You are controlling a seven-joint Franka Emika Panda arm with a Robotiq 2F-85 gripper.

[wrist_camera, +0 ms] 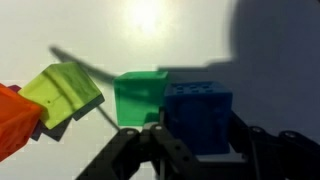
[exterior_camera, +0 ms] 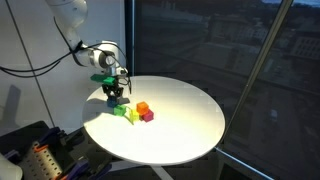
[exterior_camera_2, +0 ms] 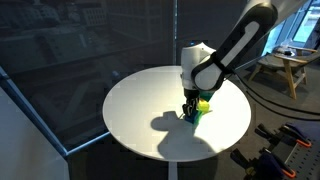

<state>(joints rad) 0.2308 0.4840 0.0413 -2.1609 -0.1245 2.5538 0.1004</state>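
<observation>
In the wrist view my gripper (wrist_camera: 197,135) is shut on a blue block (wrist_camera: 198,112), its dark fingers pressing both sides. A green block (wrist_camera: 138,97) sits right beside the blue one, touching it. Further left lie a yellow-green block (wrist_camera: 62,92) and an orange block (wrist_camera: 14,122) at the frame edge. In an exterior view the gripper (exterior_camera: 116,95) is low over the white round table (exterior_camera: 185,115), at the left end of a cluster with an orange block (exterior_camera: 143,107), a yellow-green block (exterior_camera: 131,113) and a purple block (exterior_camera: 148,116). In an exterior view the gripper (exterior_camera_2: 190,110) hides most of the blocks.
The round table (exterior_camera_2: 140,100) stands by dark windows. Cables and equipment (exterior_camera: 35,155) sit low beside the table. A wooden chair (exterior_camera_2: 283,70) stands in the background. The gripper's shadow (exterior_camera_2: 165,123) falls on the tabletop.
</observation>
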